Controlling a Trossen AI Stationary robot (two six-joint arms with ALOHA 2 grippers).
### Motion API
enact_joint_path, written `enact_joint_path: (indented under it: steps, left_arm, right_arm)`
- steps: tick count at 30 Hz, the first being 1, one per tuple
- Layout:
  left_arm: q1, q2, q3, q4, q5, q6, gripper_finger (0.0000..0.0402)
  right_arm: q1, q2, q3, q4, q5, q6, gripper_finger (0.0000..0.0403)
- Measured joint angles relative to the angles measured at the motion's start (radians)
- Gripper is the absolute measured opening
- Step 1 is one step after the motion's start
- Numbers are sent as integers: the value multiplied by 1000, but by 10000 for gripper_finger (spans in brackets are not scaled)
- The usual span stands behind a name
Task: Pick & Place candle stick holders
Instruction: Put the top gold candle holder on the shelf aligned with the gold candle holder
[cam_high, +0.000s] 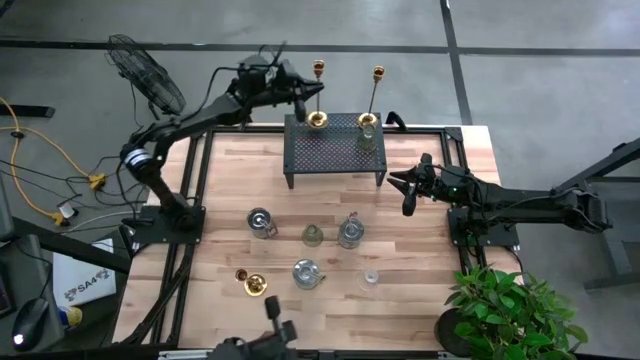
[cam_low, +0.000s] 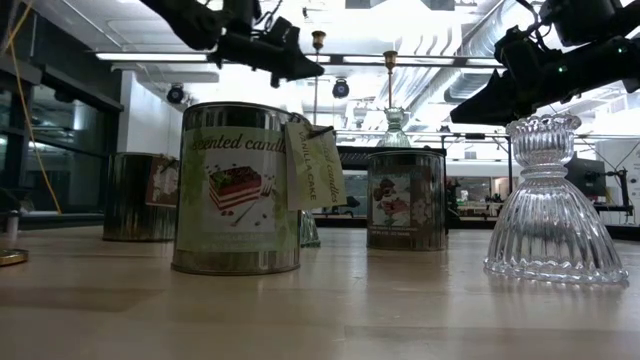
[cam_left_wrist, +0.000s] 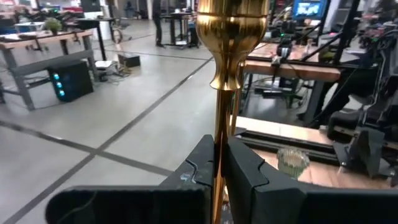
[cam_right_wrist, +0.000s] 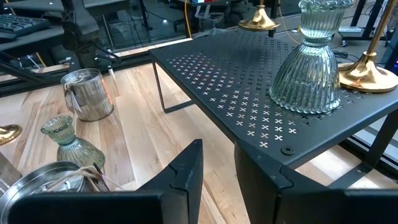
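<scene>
Nearest the front edge of the table (cam_high: 420, 330) we note one brass holder (cam_high: 254, 284) standing beside a scented-candle tin (cam_high: 306, 272), with a small clear glass holder (cam_high: 371, 277) near them. These still sit on bare wood, so we judge them not yet placed.

Mid-table: two more tins (cam_high: 260, 222) and (cam_high: 349, 232), with a greenish glass holder (cam_high: 313, 235) between them.

Right gripper (cam_high: 409, 190) hovers above the table just beside the black mesh stand (cam_high: 334, 150), fingers slightly apart and holding nothing (wrist view shows only air between them). We read this arm as waiting, clear of the stand so as not to crowd the other.

On the stand: a ribbed glass holder (cam_right_wrist: 309, 65) upright, a brass holder (cam_high: 376, 95) just behind it, base on the mesh.

Farthest: left gripper (cam_left_wrist: 219, 163) is clamped on the thin stem of another brass holder (cam_left_wrist: 230, 43), high on the stem, keeping it upright with its round base (cam_high: 317, 119) at the stand's back left corner; seated or not, we cannot tell
</scene>
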Motion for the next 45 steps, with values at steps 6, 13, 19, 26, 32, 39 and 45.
enact_joint_path:
  steps: [6,13,19,26,32,39,45]
  left_arm:
    - [-23,93,102,3,26,-27,9]
    - [-56,150,167,6,-9,-31,9]
    - [-80,207,206,16,-50,-25,9]
    - [-81,247,215,76,-63,-62,9]
    - [-85,247,216,82,-75,-65,9]
    - [-112,260,217,93,-131,-47,9]
    - [-126,260,217,113,-172,-44,10]
  right_arm:
    - [0,0,0,0,0,0,84]
    - [0,0,0,0,0,0,84]
    - [0,0,0,0,0,0,84]
    - [0,0,0,0,0,0,84]
    - [0,0,0,0,0,0,84]
    - [0,0,0,0,0,0,84]
    - [0,0,0,0,0,0,84]
